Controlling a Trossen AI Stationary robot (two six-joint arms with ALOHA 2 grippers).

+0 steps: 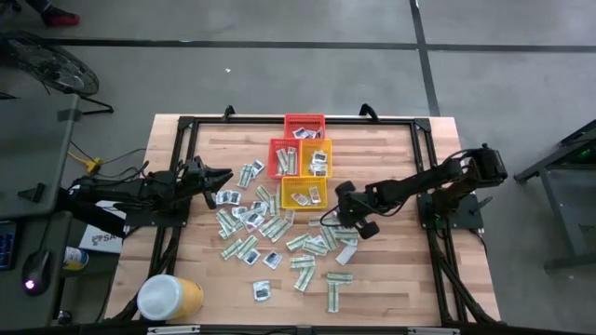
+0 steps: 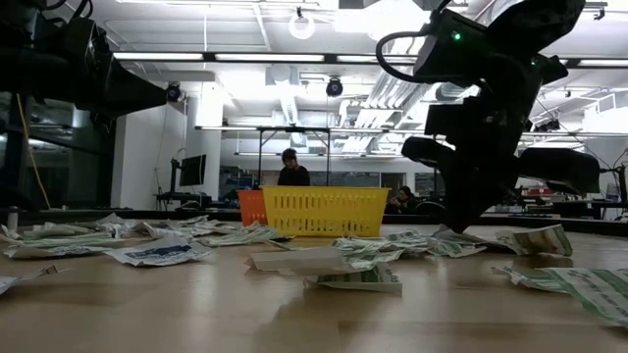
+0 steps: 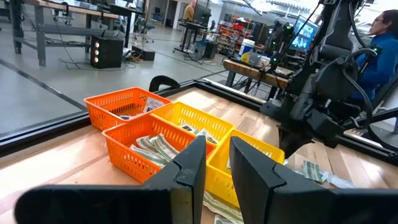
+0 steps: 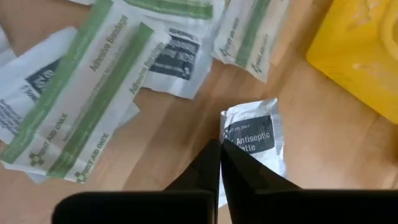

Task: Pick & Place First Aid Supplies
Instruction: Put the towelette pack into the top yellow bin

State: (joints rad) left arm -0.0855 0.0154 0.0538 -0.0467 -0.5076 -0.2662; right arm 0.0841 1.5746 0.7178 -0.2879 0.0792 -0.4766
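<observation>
Fingers of the right gripper [image 4: 219, 163] pinched together, seemingly gripping the antiseptic packet's [image 4: 252, 138] edge beneath them.

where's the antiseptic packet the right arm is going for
In the right wrist view the antiseptic packet lies on the wood at the right gripper, whose jaws are shut on its edge, beside the yellow basket.
</observation>
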